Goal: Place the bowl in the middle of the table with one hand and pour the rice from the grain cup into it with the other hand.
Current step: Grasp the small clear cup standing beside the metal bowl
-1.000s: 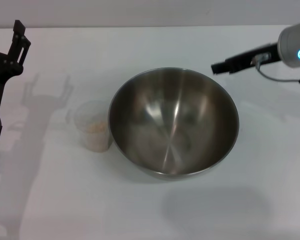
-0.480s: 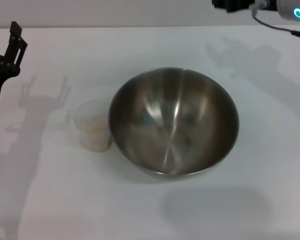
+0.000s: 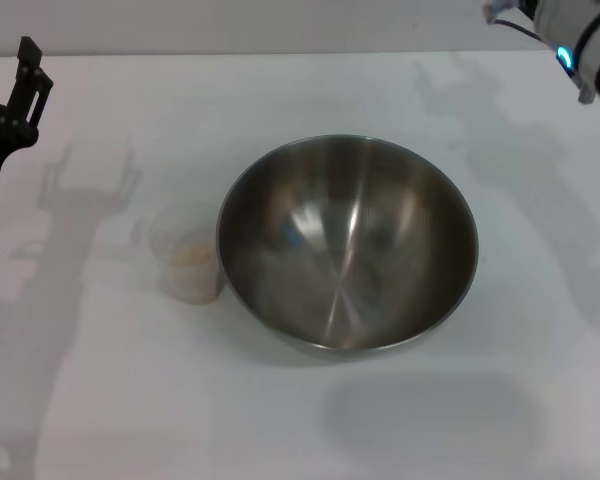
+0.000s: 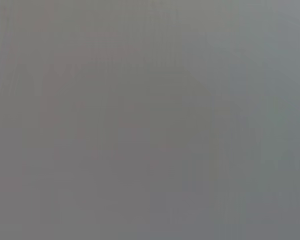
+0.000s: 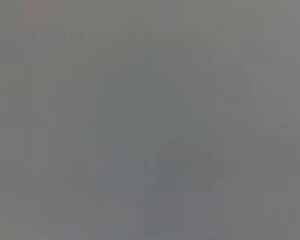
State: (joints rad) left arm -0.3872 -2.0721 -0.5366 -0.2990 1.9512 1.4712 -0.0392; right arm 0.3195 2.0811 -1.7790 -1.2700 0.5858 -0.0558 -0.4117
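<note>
White table (image 3: 310,430) holds bowl (image 3: 347,245), grain cup (image 3: 187,252) touching; left gripper (image 3: 28,75) well apart, state unclear.

The right wrist view shows only a flat, featureless grey blur

Both wrist views give you nothing but flat grey haze, so neither shows any object at all. In the head view, the right arm (image 3: 585,45) is chopped off by the top right corner; you only see a bit of wrist, and its tool isn't visible. The left tool (image 3: 25,75) sits at the left edge with the arm cut off, and you can't tell how its fingers are set. The bowl (image 3: 347,245) hides part of the grain cup (image 3: 185,250), whose rice (image 3: 192,258) is just a fuzzy beige patch.
</note>
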